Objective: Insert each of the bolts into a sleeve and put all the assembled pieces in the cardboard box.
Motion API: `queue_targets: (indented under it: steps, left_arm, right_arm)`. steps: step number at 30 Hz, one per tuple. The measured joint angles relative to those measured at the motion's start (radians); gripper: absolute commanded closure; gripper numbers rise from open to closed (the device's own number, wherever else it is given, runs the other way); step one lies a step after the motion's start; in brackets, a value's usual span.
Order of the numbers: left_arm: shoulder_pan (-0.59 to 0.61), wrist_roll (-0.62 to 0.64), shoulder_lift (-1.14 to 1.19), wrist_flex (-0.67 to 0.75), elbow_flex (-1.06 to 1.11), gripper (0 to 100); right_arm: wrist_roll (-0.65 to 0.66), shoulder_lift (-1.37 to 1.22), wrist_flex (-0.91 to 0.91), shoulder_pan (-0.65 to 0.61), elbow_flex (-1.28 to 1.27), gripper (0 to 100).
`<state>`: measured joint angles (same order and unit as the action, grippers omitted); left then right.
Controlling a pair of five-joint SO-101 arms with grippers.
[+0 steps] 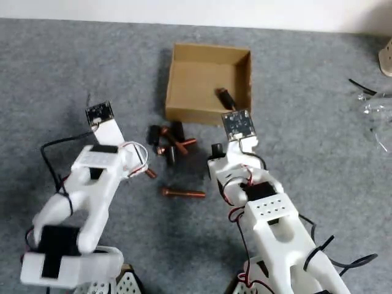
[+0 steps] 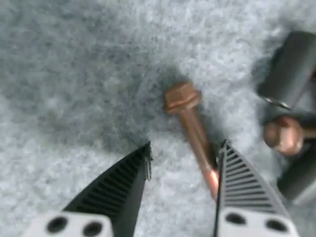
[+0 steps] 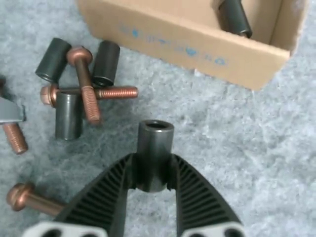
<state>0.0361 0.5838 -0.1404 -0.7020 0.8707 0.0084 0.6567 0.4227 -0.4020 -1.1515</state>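
Observation:
The cardboard box [image 1: 236, 58] [image 3: 197, 42] stands at the back, with one dark piece [image 1: 223, 97] [image 3: 234, 17] lying inside. My right gripper [image 3: 153, 173] [image 1: 216, 160] is shut on a black sleeve [image 3: 154, 148] [image 1: 216, 150], held upright just in front of the box. My left gripper [image 2: 186, 144] [image 1: 142, 164] is open low over the carpet. A copper bolt [image 2: 190, 123] [image 1: 150, 173] lies between its fingers, close to one finger [image 2: 237, 182]. Between the arms lies a pile of sleeves [image 3: 68, 114] [image 1: 177, 130] and bolts [image 3: 85, 84] [image 1: 177, 144].
Another copper bolt [image 1: 184, 193] [image 3: 29, 200] lies alone on the grey carpet in front of the pile. Clear plastic and cable bits [image 1: 373, 104] sit at the far right edge. Open carpet stretches to the left of the box.

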Motion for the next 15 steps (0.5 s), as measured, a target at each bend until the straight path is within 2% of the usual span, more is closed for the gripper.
queue_targets:
  steps: [11, 13, 15]
  left_arm:
    - [-0.003, 0.040, 0.140, -0.006, -0.091, 80]
    - [-0.003, 0.040, 0.140, -0.006, -0.091, 84]
    - [-0.003, 0.040, 0.146, -0.006, -0.098, 94]
  right_arm:
    - [0.000, 0.000, 0.000, 0.000, 0.000, 99.5]
    - [0.000, 0.000, 0.000, 0.000, 0.000, 99.5]
    - [0.000, 0.000, 0.000, 0.000, 0.000, 99.5]
